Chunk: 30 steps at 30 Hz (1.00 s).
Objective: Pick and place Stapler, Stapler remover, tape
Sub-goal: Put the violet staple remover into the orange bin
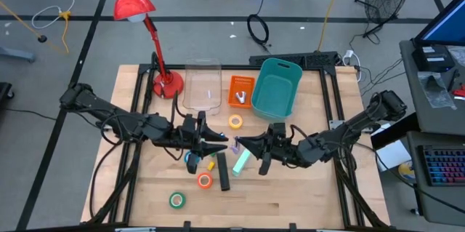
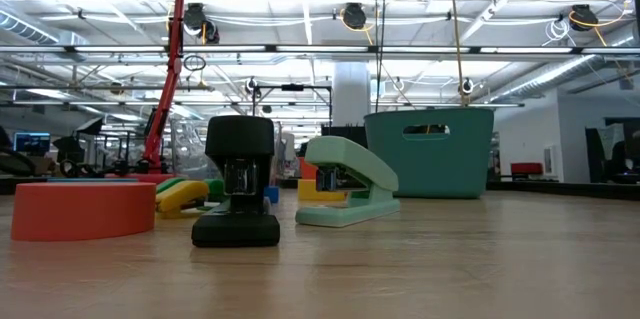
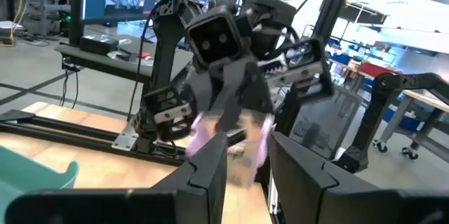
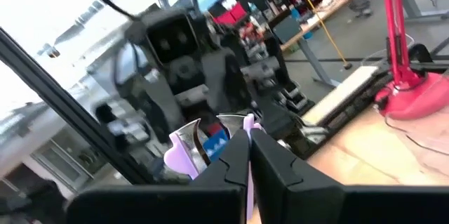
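Note:
The lavender stapler remover (image 1: pixel 235 143) hangs in the air over the table's middle, between my two grippers. My left gripper (image 1: pixel 224 145) comes at it from the table's left and my right gripper (image 1: pixel 242 143) from the right; only the right is shut on it. Below them the mint-green stapler (image 1: pixel 242 162) and a black stapler (image 1: pixel 223 172) lie on the table. Tape rolls lie flat on the wood: yellow (image 1: pixel 235 121), blue (image 1: pixel 191 161), orange (image 1: pixel 205 181), green (image 1: pixel 176 200). The low view shows both staplers (image 2: pixel 345 184) but neither gripper. My left gripper has the remover's lavender body (image 3: pixel 261 143) just beyond the tips of its two parted fingers (image 3: pixel 210 171), reaching level from the table's left. The picture is blurred there, so the exact part cannot be told. The remover is lifted clear of the table. My right gripper pinches a thin lavender edge of the remover (image 4: pixel 249 127) between its two fingers (image 4: pixel 228 164), level from the table's right. A lavender wing (image 4: pixel 179 157) and the metal claws (image 4: pixel 200 138) stick out beyond the fingers toward the left gripper.
A teal basket (image 1: pixel 276 86), an orange tray (image 1: pixel 240 90) and a clear container (image 1: pixel 202 83) stand along the far side. A red desk lamp (image 1: pixel 166 83) stands at the far left. Bare wood lies along the near edge (image 1: pixel 290 203).

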Available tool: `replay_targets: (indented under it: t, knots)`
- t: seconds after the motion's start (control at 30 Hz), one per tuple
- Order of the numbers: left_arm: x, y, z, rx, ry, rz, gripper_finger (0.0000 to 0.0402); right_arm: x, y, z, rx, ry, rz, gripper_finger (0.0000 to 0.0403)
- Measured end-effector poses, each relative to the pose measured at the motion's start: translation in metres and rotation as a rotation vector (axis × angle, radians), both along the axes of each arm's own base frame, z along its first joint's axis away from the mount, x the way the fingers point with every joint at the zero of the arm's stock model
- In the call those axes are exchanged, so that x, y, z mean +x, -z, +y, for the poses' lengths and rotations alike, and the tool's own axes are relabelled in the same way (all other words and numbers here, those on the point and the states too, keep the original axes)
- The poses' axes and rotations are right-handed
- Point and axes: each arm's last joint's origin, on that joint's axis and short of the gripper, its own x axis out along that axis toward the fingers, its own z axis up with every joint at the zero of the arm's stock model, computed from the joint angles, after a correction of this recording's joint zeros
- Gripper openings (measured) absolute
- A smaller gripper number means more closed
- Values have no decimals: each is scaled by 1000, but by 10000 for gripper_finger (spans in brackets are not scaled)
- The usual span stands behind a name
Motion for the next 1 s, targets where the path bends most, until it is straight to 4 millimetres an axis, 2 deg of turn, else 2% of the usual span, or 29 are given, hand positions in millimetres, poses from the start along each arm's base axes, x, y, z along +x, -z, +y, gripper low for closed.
replay_targets:
  t: [1.0]
  knots:
    - [0, 1, 0, -22, 1, 15, 111, 3, -2, -6, -2, 17, -14, 0]
